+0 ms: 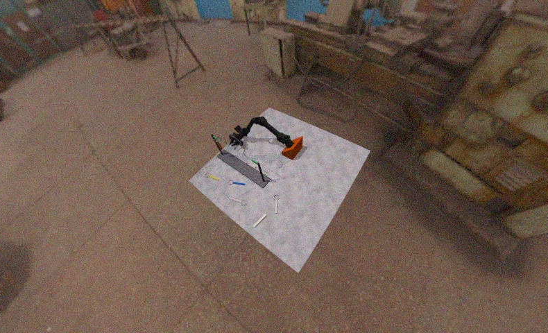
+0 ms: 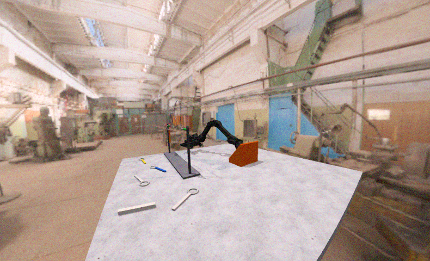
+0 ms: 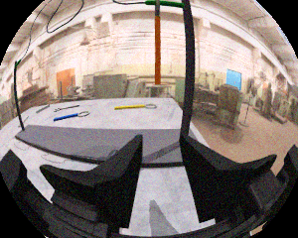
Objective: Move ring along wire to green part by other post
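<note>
Surface: mottled grey table top [image 2: 275, 210], dark base strip [image 2: 178, 163] with two posts.
Room: old factory hall, blue doors on the far wall.
Orange handle [image 3: 157, 50]: hanging upright from the green wire end [image 3: 168, 3], beside a post [image 3: 187, 66].
Gripper [image 3: 161, 159]: part-open, holding nothing; handle beyond the fingertips, apart.

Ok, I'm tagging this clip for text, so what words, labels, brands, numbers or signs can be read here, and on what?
None can be read in any view.
Orange base block: plain, no marking.
Orange handle, grey base plate: no label.
Hand: no brand showing.
Background walls and machines: too blurred to tell.
</note>
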### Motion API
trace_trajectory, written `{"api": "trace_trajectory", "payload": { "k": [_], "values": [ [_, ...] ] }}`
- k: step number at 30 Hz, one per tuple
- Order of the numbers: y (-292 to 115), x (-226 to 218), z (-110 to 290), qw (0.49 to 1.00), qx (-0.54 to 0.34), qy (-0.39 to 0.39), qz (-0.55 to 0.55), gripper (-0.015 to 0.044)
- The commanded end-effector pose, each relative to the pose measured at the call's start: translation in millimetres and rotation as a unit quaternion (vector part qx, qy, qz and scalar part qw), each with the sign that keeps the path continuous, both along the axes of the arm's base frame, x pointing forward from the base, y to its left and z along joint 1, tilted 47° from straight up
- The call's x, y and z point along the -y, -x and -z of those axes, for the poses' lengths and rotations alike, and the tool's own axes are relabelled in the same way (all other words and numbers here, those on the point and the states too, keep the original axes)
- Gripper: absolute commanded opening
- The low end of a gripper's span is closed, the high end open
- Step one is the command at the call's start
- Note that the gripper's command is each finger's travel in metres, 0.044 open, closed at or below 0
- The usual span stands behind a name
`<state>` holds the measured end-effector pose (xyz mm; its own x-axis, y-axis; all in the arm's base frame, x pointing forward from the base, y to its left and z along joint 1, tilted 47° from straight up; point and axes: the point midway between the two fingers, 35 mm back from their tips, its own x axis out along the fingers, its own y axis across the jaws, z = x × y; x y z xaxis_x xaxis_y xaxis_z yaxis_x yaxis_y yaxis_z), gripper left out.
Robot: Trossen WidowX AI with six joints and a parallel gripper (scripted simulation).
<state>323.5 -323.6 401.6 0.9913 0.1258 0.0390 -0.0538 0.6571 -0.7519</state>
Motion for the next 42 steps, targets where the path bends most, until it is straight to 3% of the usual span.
{"api": "trace_trajectory", "payload": {
  "k": [1, 8, 42],
  "values": [
    [-3, -4, -6, 1.000, 0.000, -0.001, -0.010, 0.0160],
    [-42, -41, -41, 1.000, 0.002, -0.002, -0.010, 0.0160],
    [-87, -47, -45, 1.000, 0.004, -0.003, -0.010, 0.0160]
  ]
}}
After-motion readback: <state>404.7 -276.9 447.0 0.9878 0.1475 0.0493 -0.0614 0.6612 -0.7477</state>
